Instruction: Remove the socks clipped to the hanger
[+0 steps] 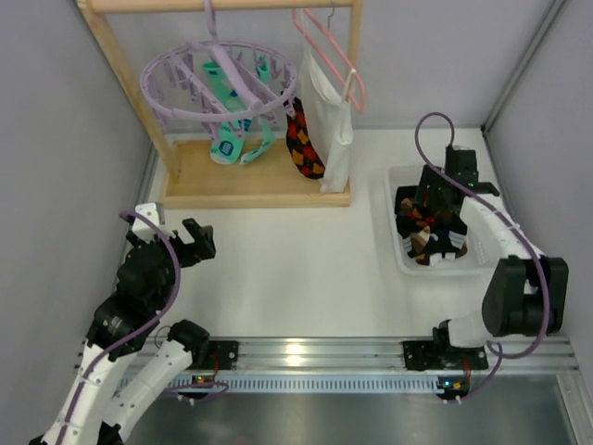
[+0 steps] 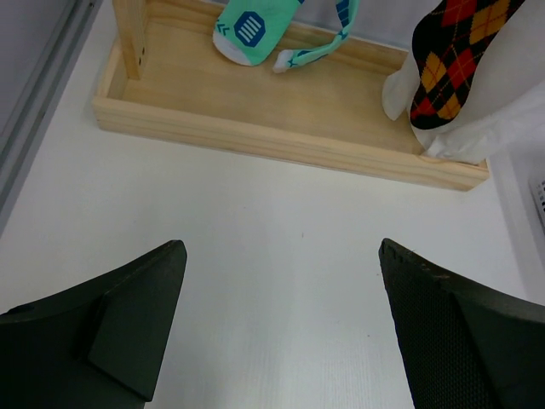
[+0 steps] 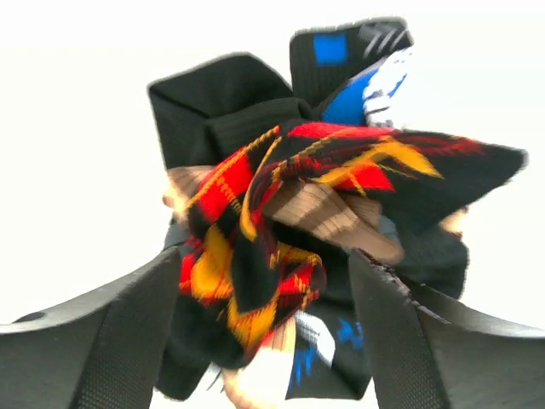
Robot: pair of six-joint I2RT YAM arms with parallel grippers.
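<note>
The lavender round hanger (image 1: 218, 79) hangs from a wooden rack. Teal socks (image 1: 227, 144) and a black sock with orange and red diamonds (image 1: 303, 144) are still clipped to it; both show in the left wrist view, the teal ones (image 2: 249, 27) and the diamond one (image 2: 451, 60). My left gripper (image 1: 199, 239) is open and empty over the bare table (image 2: 281, 324). My right gripper (image 1: 434, 199) is open just above a pile of socks (image 1: 431, 232) in a white tray. A diamond sock (image 3: 247, 221) lies loose between its fingers (image 3: 264, 332), on top of brown-striped and black-and-blue ones.
The wooden rack base (image 2: 255, 119) stands at the back left. A white garment (image 1: 334, 120) hangs on a pink wire hanger (image 1: 329, 46) right of the diamond sock. The white tray (image 1: 393, 222) sits at the right. Grey walls close both sides.
</note>
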